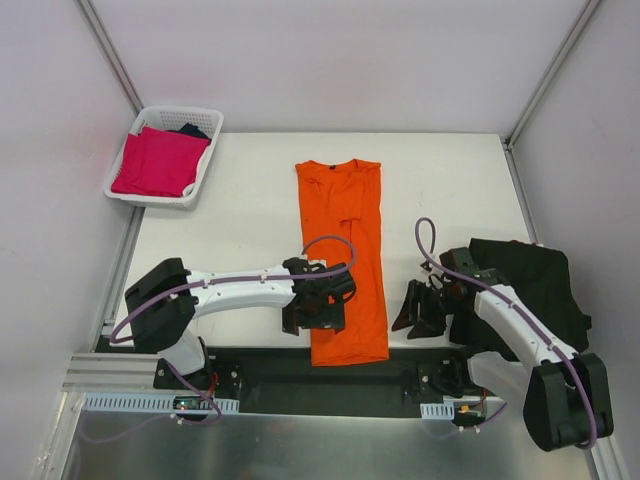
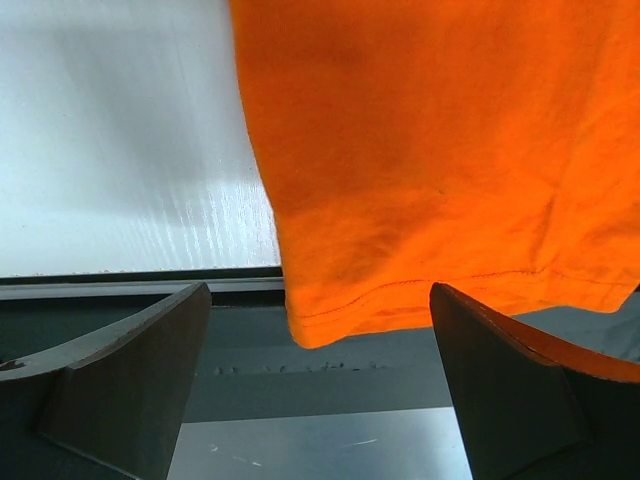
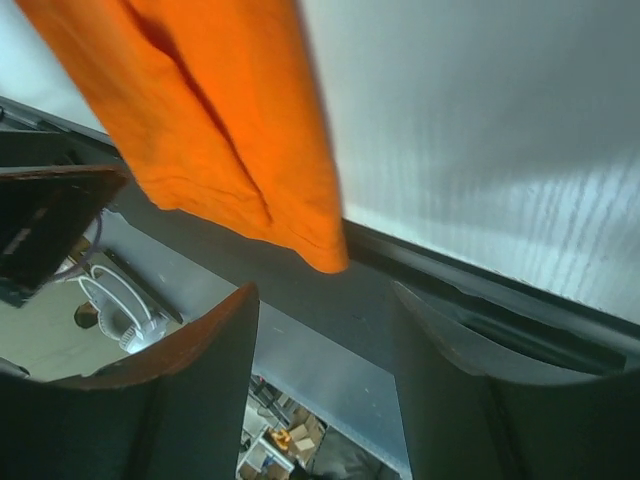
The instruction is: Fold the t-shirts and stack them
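Seen from above, a white table (image 1: 240, 210) fills the middle of the frame, with two robot arms reaching in from the bottom edge.

There is one bright orange t-shirt (image 1: 345, 230). It lies in the centre of the table as a long narrow strip, sleeves folded in, with the collar toward the top of the frame. Its hem hangs just over the near table edge.

The left hand (image 1: 316, 308) sits just over the strip's left edge, low in the frame. In its wrist view its two dark fingers (image 2: 130, 370) stand wide apart and hold nothing. The orange hem hangs in the upper part of that view, above the gap.

The right hand (image 1: 420, 310) is near the strip's right side, apart from the cloth. Its two fingers (image 3: 180, 390) are also spread with nothing between them. A corner of the orange hem shows at the upper left of its wrist view.

At the right of the frame, partly under the right arm, lies a rumpled heap of black cloth (image 1: 535, 280). It could be one shirt or several; the view does not settle the count.

One white lattice basket (image 1: 150, 198) stands at the upper left, off the table's corner. It holds one folded magenta-pink shirt (image 1: 155, 165). One small dark piece of cloth (image 1: 192, 130) shows behind that shirt.
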Controlling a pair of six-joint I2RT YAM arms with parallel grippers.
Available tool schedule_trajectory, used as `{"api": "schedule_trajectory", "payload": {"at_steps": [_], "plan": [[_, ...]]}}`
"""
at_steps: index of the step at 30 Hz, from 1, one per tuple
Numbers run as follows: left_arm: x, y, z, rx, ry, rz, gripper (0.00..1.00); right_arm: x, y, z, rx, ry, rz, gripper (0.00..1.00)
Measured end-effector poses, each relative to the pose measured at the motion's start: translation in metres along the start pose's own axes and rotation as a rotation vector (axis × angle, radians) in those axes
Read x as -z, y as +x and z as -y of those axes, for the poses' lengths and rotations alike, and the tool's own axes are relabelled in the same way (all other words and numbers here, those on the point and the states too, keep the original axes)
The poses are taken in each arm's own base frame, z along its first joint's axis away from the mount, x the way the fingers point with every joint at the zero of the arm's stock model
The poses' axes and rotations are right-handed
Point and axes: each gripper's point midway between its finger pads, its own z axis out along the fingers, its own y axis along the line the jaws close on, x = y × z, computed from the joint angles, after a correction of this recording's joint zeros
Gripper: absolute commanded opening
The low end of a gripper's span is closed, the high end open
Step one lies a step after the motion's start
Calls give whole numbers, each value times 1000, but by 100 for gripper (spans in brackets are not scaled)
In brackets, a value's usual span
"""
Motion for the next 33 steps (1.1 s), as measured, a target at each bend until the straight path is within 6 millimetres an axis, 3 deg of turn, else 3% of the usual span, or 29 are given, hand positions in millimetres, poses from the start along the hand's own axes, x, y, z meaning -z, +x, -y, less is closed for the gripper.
{"api": "schedule_trajectory", "payload": {"at_steps": [5,12,19,27,33], "plan": [[-3,5,-1,21,7,-21,92,-13,21,17,-62,19,-34,54],[-14,21,-21,78,-17,-66,92,-26,40,30,-94,31,-63,54],[-14,24,-15,95,9,-73,91,-33,35,32,-88,39,-69,53],[2,10,14,113,103,-74,89,-43,35,33,-110,60,-133,51],[-2,11,9,141,103,-92,89,-46,37,28,-124,76,-187,50]]}}
